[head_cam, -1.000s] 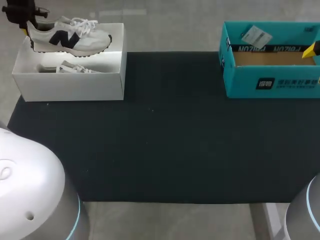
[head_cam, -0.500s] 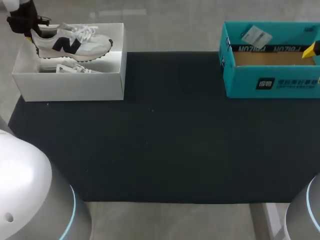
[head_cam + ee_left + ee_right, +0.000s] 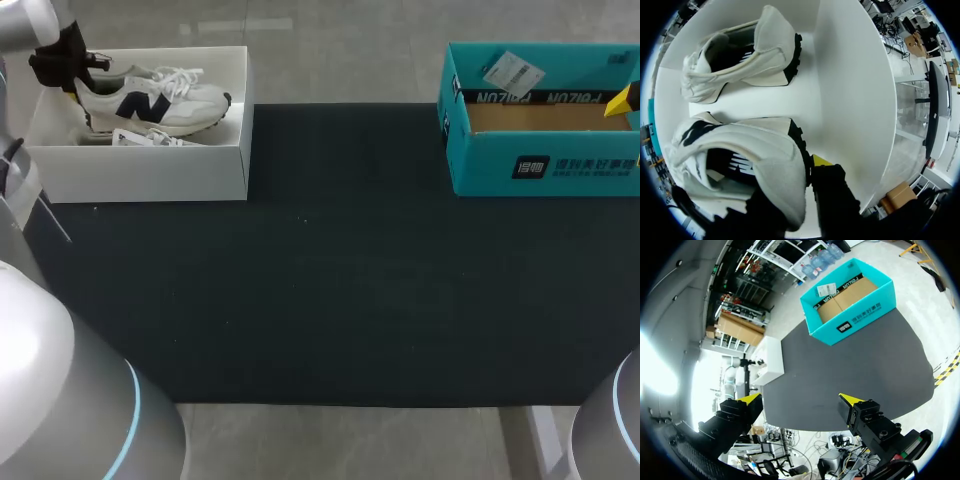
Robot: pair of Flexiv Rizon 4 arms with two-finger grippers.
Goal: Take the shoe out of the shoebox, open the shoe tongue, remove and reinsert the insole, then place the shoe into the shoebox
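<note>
My left gripper is pinching the heel collar of the white sneaker with a dark letter logo on its side. One finger is down inside the shoe and the yellow-tipped one is pressed against the back of the heel. The sneaker hangs toe-forward over the far half of the open white cardboard shoebox. Its sole is low among the walls, just beside a second white sneaker lying on its side on the box floor. I can't tell from either view whether the held sole touches the floor.

My right gripper is spread wide with nothing in it, high over the black table mat and well away from the shoe. The teal cardboard box stands at the mat's far right corner.

I judge this to be a box step, either the first lift or the final placing (a heel grip low in the box fits both). If it's the lift, I need to clear the near wall and set the shoe on the mat. If it's the placing, I should settle the sole flat before letting go.
</note>
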